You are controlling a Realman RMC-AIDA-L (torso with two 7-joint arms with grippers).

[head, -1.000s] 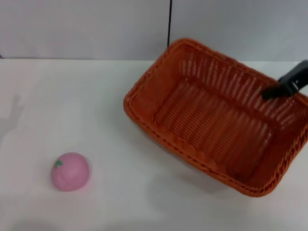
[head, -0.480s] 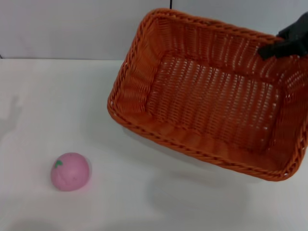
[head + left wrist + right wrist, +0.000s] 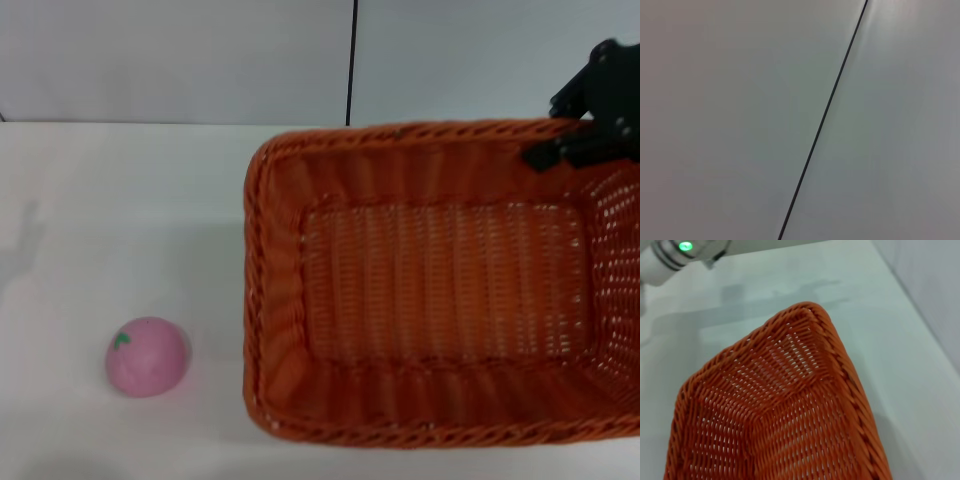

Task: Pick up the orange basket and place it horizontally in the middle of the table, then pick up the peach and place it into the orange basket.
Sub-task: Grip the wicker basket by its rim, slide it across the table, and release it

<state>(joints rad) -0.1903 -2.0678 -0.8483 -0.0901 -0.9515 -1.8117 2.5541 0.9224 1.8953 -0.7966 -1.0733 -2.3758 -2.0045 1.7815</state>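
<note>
White desk (image 3: pixel 120 200): my right hand (image 3: pixel 575 145) grips the orange basket (image 3: pixel 440 290) at its far rim, toward the right edge. I should lower it level, centred. Peach (image 3: pixel 147 356) waits near-left.

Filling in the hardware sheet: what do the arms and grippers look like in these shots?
Only the right gripper shows in the head view: matte black, angular and blocky, with no markings or cables visible. The right wrist view shows a white cylindrical arm segment with dark bands and a lit green indicator light. The left gripper is not in view.
</note>
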